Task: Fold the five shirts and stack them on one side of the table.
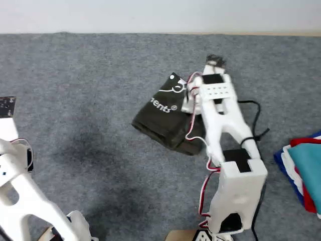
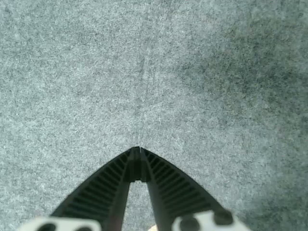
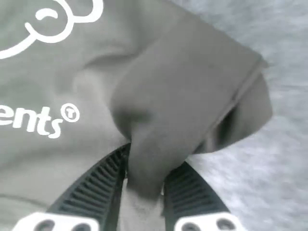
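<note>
Right claw [image 3: 149, 163] pinches a fold of the dark shirt [image 1: 163, 118] — already folded, I'd say; next, carry it right towards the pile. Left claw [image 2: 139, 153] closed, empty.

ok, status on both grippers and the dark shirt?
Left gripper shut, empty, above grey table. Right gripper shut on dark shirt, mid-table. Coloured shirts piled at the edge, nothing in the way.

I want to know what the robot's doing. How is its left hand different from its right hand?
The right hand pinches a fold of the dark shirt; the left hand holds nothing. The right hand sits at the shirt; the left hand hangs over the grey table. Both are shut, black and ribbed.
</note>
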{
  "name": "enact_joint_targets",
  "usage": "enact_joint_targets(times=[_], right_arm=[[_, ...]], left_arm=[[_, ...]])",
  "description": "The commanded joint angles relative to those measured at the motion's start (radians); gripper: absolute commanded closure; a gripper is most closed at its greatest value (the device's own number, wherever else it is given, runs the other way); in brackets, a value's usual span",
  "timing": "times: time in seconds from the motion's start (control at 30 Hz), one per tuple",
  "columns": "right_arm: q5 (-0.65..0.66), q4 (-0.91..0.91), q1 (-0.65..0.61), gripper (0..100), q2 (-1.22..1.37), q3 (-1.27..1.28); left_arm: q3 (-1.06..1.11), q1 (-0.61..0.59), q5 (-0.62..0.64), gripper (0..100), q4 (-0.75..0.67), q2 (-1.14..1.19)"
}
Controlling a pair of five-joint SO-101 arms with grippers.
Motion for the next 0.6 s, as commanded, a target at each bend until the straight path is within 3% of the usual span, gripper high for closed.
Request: enact_joint_targets(times=[0.0, 0.27, 0.57], right_arm=[[0.083, 0.041, 0.053, 98.8, -0.156, -0.081], [0.196, 0.041, 0.111, 98.8, -0.386, -0.080], [0.216, 0.041, 0.262, 98.9, -0.596, -0.083]], left_arm=[[-0.007, 0.006, -0.008, 100, -0.018, -0.020], [-0.007, 0.005, -0.005, 100, -0.012, -0.021], [-0.004, 0.000, -0.003, 100, 0.003, -0.026]])
